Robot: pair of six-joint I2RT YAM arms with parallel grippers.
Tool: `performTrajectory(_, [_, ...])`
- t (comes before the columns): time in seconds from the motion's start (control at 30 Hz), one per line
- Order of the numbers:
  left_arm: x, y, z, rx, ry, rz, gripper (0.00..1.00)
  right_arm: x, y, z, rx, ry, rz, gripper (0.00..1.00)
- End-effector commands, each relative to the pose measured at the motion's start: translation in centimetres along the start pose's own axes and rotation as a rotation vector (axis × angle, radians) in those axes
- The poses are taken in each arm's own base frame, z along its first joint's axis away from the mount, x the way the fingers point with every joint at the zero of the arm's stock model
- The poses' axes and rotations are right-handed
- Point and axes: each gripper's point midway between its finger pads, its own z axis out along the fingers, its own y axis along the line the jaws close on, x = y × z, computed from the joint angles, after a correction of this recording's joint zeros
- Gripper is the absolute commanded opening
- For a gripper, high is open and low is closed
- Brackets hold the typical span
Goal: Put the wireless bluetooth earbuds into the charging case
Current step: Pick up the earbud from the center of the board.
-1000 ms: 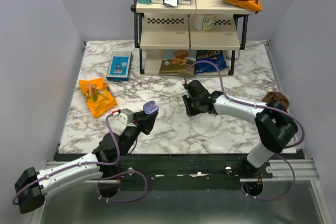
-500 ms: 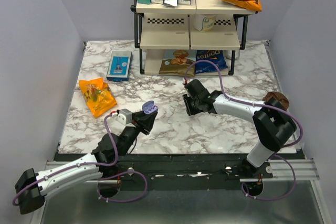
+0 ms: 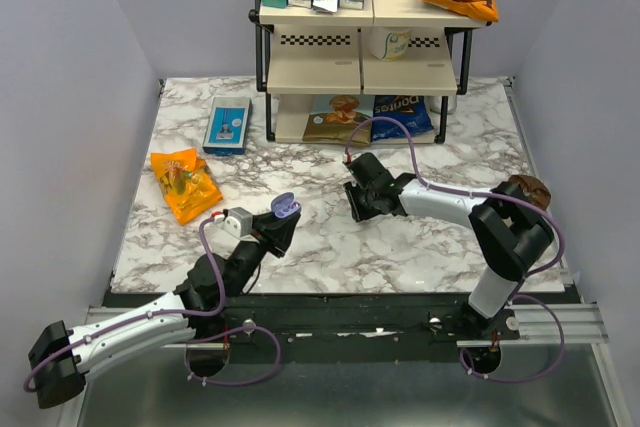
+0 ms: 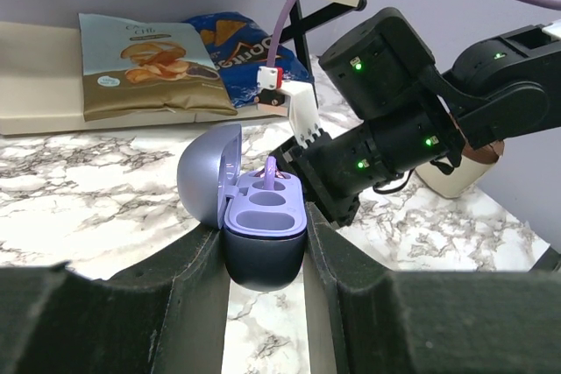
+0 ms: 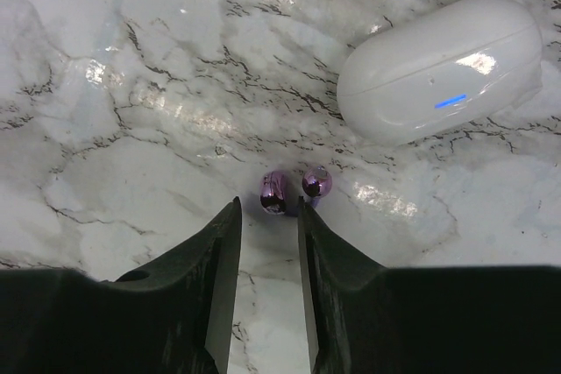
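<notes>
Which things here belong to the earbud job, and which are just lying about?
Job: charging case, lid open, in the left pincer; one earbud on the marble table, just ahead of the open right pincer.
Lying about: white oval case, orange snack bag, blue box, shelf rack.

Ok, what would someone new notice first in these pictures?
The open lavender charging case, clamped in the left gripper with its lid up. Then one tiny purple earbud on the marble just ahead of the open right gripper, with a white oval case beyond it.
</notes>
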Motion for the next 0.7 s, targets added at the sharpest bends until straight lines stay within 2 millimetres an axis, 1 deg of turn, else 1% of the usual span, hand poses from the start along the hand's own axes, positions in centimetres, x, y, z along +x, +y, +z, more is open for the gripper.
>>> performTrajectory(0.0, [0.26,0.42,-0.19,-0.019,-0.001,-0.01,0.0,-0.53,-0.43,0.89,0.022,-0.008,-0.001,0.38])
performTrajectory(0.17, [0.26,0.42,-0.19,-0.019,-0.001,-0.01,0.0,-0.73,-0.62,1.08,0.035,-0.011,-0.002,0.3])
performTrajectory(0.23, [0.31,0.37,-0.21,-0.017,0.001,-0.01,0.0,-0.62,-0.69,1.16,0.041,-0.009,-0.003,0.29])
performTrajectory(0.37, [0.29,0.39,-0.23,-0.016,0.0,-0.012,0.0,-0.79,-0.69,1.23,0.042,-0.01,0.002,0.2])
performTrajectory(0.47, [0.34,0.35,-0.24,-0.015,0.001,-0.013,0.0,-1.07,-0.36,1.35,0.031,-0.011,0.013,0.07])
performTrajectory(0.5, [0.34,0.38,-0.23,-0.017,0.001,-0.011,0.0,-1.03,-0.21,1.37,0.024,-0.007,0.017,0.01])
performTrajectory(0.67, [0.29,0.35,-0.25,-0.015,0.001,-0.011,0.0,-1.46,0.14,1.3,0.013,-0.011,0.036,0.01])
